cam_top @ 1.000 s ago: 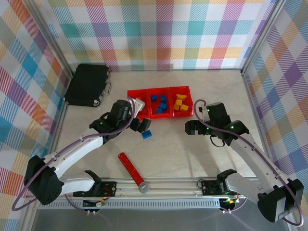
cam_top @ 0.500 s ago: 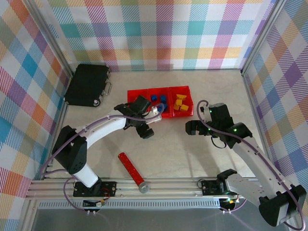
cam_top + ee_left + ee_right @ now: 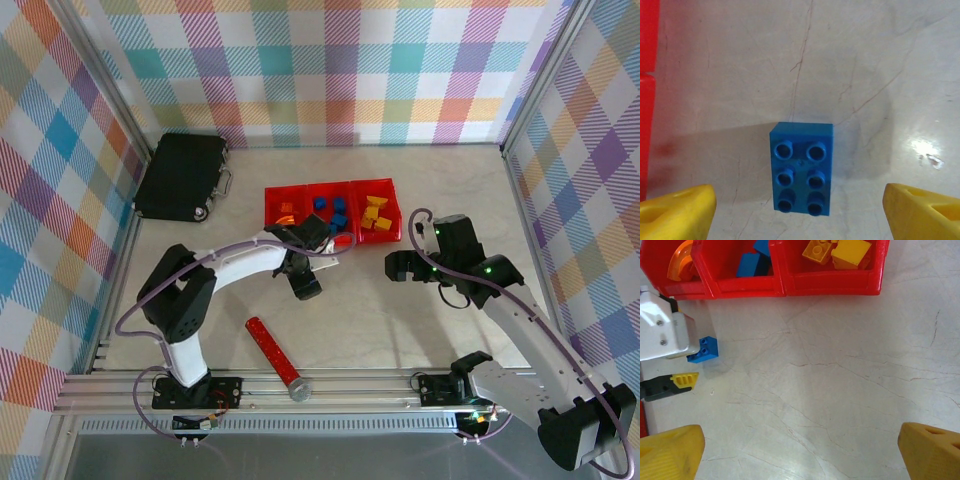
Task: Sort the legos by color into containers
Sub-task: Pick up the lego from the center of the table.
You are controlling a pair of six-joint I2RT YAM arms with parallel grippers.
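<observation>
Since one blue six-stud plastic brick point(image 3: 801, 169) is left lying flat on the pale bench point(image 3: 840, 380), studs up, just in front of the three joined red plastic bins point(image 3: 830, 286), the left fingers point(image 3: 677, 212) are held spread wide on either side of it. It is not touched and nothing is gripped. A grasp is judged to be lined up for the middle bin point(image 3: 742, 286), where other blue bricks point(image 3: 747, 264) are kept. The right fingers point(image 3: 670, 450) are parked fully apart, empty, well clear. Against a second ago, the left fingers have been swung over the brick. Brick and right fingers are unmoved.
</observation>
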